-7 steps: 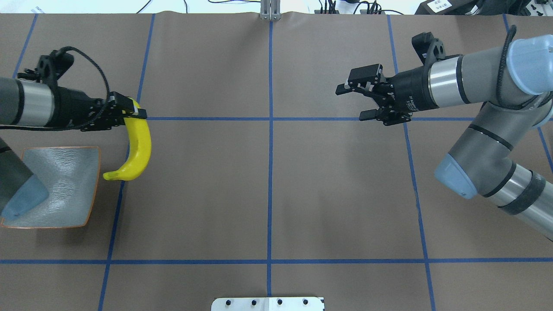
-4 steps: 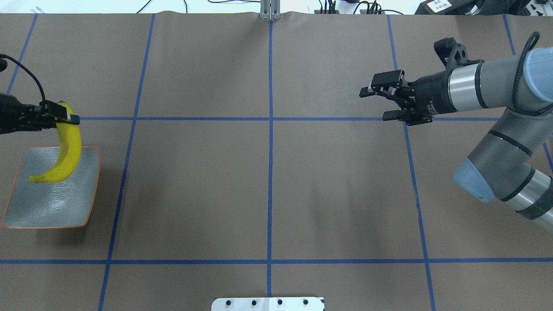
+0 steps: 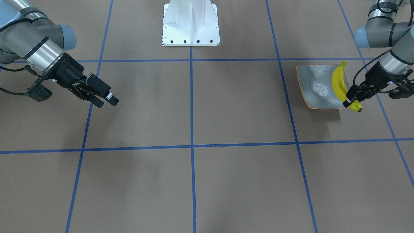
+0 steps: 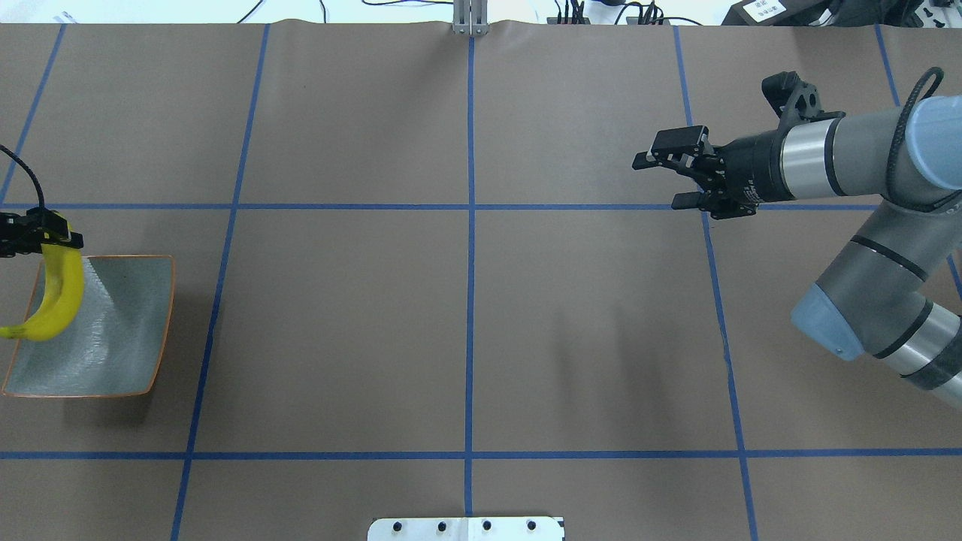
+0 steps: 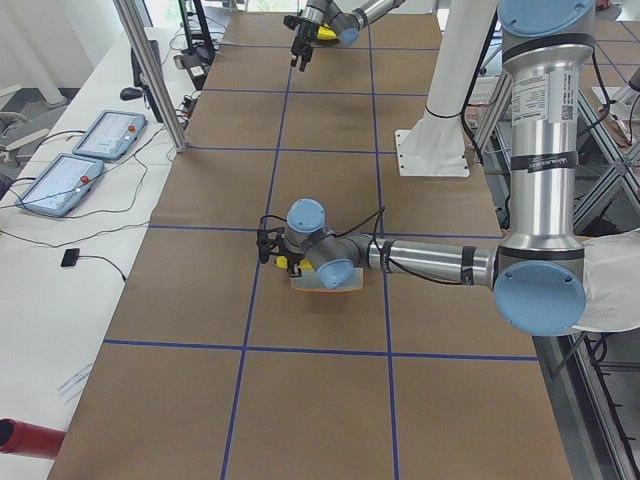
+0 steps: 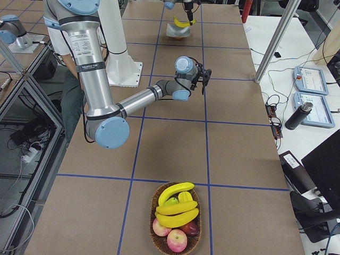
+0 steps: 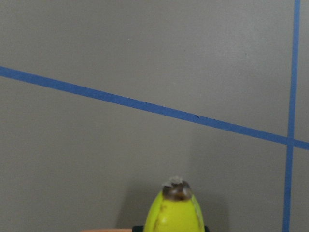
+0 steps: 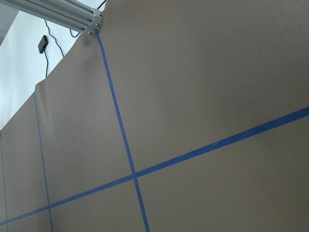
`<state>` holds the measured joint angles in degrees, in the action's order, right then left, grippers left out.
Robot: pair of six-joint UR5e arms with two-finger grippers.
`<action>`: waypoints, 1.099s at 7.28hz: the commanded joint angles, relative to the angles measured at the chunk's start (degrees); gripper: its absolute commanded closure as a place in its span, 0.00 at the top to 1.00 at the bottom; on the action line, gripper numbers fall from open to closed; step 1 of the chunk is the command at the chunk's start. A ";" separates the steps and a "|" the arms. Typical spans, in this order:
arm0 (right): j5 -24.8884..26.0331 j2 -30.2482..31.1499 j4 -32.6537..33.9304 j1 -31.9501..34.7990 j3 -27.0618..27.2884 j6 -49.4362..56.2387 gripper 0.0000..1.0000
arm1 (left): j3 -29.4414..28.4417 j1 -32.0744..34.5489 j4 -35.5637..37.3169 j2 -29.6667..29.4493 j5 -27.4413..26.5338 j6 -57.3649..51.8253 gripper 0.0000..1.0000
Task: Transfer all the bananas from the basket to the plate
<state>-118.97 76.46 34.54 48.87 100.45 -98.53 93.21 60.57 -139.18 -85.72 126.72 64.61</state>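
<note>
**Figure: transfer of the first banana, read from the exterior right view, nearest to farthest.**

**Nearest:** the basket (image 6: 158, 192) sits at the table end on the robot's right. It holds three bananas (image 6: 175, 204) stacked on top of some apples (image 6: 177, 240). These three are judged to be left to move, since no fruit lies loose on the plate.

**Middle:** the right gripper (image 4: 655, 181) hangs above bare table with its jaws spread wide and nothing between them. It is well apart from both basket and plate. This posture probably keeps it out of the other arm's way and ready for a next pick.

**Farthest:** the plate (image 4: 128, 315) lies at the table end on the robot's left. The left gripper (image 4: 56, 239) is clamped on one end of the fourth banana (image 4: 60, 297). In the left wrist view the dark tip of that end (image 7: 176, 191) pokes out past the fingers. Gripping at the end leaves the curved body free to trail away from the fingers. The body runs along the plate's outer edge, towards the robot, and its free tip reaches the plate's rim or just beyond. The front-facing view places the gripped end just outside the plate's far corner. Whether the banana touches the plate cannot be told. A shift inward looks advisable before release, or the banana may roll off the rim.
</note>
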 commanded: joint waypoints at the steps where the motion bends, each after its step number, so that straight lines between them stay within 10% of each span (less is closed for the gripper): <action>1: 2.23 -0.35 0.00 -1.22 -0.95 0.00 1.00 | -0.40 -0.27 0.05 0.56 -0.42 0.08 0.00; 3: 3.83 -0.35 -0.26 -2.37 -0.96 -0.09 1.00 | -0.75 -0.45 -0.04 0.56 -0.43 0.08 0.00; 8: 3.92 -0.44 -0.26 -2.37 -0.79 -0.09 1.00 | -1.01 -3.17 -0.57 1.79 -0.51 -0.10 0.59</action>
<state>-115.06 76.11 34.28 46.50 99.60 -98.61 92.25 57.74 -139.62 -84.17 126.22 64.54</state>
